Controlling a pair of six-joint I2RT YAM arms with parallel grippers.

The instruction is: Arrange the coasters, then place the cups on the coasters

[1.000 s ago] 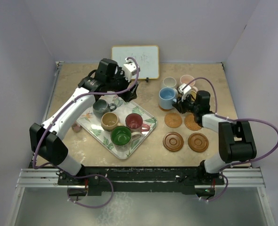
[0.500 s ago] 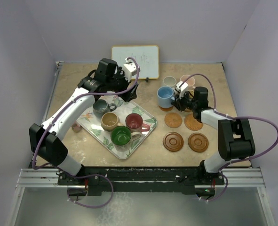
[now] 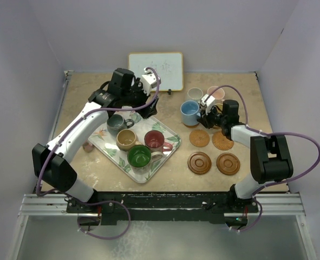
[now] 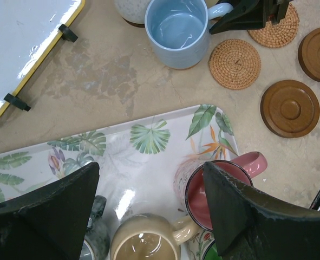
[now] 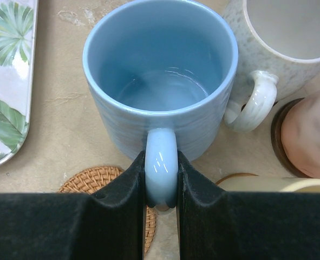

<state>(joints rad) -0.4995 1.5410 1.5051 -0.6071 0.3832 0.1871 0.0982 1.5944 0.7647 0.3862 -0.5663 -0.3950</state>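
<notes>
While an off-white cup [image 5: 281, 46] stands just beside the light blue cup [image 5: 160, 86] by the desk's far edge, the low, outstretched right pincer [image 5: 161, 165] pinches its handle; the left pincer [image 4: 149, 170] gapes empty over the tray [image 4: 116, 162].

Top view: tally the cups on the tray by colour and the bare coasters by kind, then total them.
Grey-blue cup: 1
Tan cup: 1
Red cup: 1
Green cup: 1
Woven coasters: 2
Dark wooden coasters: 2
Total: 8
</notes>
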